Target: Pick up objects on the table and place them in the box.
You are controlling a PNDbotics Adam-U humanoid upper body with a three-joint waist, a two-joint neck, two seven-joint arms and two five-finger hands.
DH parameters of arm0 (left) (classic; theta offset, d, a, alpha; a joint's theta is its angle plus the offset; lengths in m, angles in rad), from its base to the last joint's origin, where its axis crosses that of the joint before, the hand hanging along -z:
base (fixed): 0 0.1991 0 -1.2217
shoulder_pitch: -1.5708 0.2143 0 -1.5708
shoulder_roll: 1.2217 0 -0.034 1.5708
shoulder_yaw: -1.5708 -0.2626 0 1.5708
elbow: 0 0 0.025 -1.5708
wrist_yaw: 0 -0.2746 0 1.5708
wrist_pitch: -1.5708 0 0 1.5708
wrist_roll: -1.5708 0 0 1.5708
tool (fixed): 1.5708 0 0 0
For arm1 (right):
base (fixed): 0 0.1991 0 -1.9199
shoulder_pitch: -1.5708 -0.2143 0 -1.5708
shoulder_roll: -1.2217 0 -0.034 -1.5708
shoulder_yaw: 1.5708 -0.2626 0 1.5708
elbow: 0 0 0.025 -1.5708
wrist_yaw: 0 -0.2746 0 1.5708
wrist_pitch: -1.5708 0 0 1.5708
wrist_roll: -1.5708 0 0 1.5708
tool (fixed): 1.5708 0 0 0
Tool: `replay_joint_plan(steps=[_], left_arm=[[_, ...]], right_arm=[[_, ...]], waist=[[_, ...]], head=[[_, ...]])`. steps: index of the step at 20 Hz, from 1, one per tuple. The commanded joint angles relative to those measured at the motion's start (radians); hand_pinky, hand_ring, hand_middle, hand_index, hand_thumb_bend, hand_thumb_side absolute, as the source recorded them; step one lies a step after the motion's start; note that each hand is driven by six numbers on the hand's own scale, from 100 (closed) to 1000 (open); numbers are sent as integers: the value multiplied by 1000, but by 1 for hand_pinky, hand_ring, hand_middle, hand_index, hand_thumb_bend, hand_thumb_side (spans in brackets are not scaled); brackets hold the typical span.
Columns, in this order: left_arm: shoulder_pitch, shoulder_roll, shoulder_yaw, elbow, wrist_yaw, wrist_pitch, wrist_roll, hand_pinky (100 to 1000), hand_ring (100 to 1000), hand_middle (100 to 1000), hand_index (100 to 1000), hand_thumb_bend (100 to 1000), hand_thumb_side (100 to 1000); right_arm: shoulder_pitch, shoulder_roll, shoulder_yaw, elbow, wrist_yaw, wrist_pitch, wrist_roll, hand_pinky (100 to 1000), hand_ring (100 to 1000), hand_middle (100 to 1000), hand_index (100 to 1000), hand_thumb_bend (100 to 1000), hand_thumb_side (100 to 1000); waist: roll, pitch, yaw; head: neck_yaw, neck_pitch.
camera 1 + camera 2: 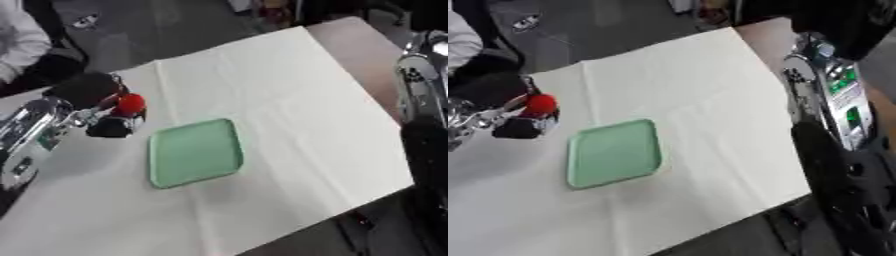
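Observation:
A small round red object is held in the curled fingers of my left hand, which hovers over the white cloth just left of the green tray. The tray is a shallow, rounded square with nothing in it. My left forearm comes in from the left edge. My right arm hangs along the right side beyond the table edge; its hand does not show.
A white cloth covers most of the brown table. A person in a white sleeve sits at the far left. The table's front edge runs diagonally at the lower right.

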Motion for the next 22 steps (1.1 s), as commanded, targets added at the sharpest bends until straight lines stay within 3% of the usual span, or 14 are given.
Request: replay_joint_plan(steps=[1,7,18,20,22], left_arm=[[-20,-6,-2,6,16,-14,14,100,100,100,344,100,677],[-25,-37,1,12,19,-34,67,100,100,100,349,100,679],[-30,-80,9,82,17,-108,245,100,100,100,391,100,691],[-33,-89,8,96,25,-115,255,100,100,115,416,100,696],[-35,-95,8,112,30,-122,258,100,100,219,532,100,714]], right_arm=[[-19,-4,-5,-10,-1,3,-4,520,506,451,460,189,384],[-21,-1,-4,-10,-5,3,-8,520,507,451,457,162,416],[-29,7,-3,-10,-16,2,-22,519,509,452,456,126,452],[-30,8,-3,-10,-17,2,-25,519,510,452,456,126,453],[-32,10,-3,-10,-17,3,-29,519,511,452,456,126,453]], waist=[[-3,-13,-1],[-4,-12,-4],[-4,-11,-11],[-4,-10,-13],[-3,-10,-16]], head=[[-1,0],[0,0],[-1,-1],[0,-1],[0,-2]])
